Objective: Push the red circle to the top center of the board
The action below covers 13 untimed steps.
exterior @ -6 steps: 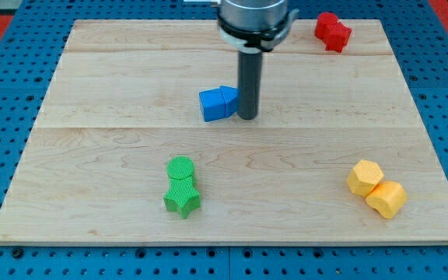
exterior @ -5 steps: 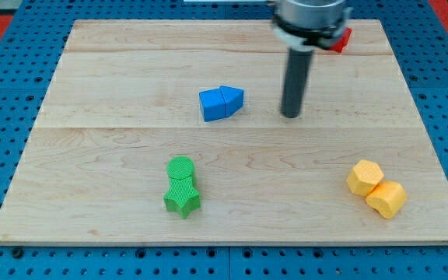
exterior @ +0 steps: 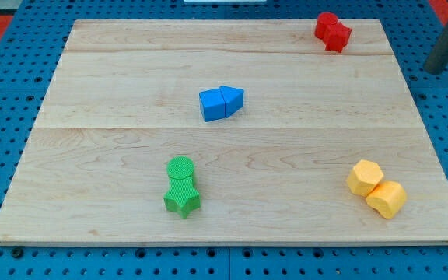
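The red circle (exterior: pixel 326 22) sits at the view's top right corner of the wooden board (exterior: pixel 115 78), touching a second red block (exterior: pixel 337 36) just below and right of it. My tip (exterior: pixel 435 71) is off the board, past its right edge, over the blue pegboard. It is well to the right of the red blocks and touches no block. Only the lower part of the rod shows, at the view's right edge.
A blue cube (exterior: pixel 211 105) and a blue triangle (exterior: pixel 232 97) touch near the board's middle. A green circle (exterior: pixel 180 168) and green star (exterior: pixel 182 201) sit lower left of centre. Two yellow blocks (exterior: pixel 364 177) (exterior: pixel 386 199) lie at the lower right.
The rod has swept from beside the blue blocks rightward across the board and off its right edge. No block has moved.
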{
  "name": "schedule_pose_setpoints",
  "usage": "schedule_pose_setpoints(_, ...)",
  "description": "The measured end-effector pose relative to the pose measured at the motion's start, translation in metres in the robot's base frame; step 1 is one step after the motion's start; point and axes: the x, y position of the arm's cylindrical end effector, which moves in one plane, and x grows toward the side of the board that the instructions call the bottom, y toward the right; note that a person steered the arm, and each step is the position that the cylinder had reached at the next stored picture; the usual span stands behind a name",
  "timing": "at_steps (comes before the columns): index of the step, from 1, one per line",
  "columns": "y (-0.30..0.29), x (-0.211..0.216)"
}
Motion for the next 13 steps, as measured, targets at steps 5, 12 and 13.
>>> schedule_pose_setpoints(5,-0.097,-0.104)
schedule_pose_setpoints(12,-0.236,-0.112)
schedule_pose_setpoints(13,-0.204,-0.088)
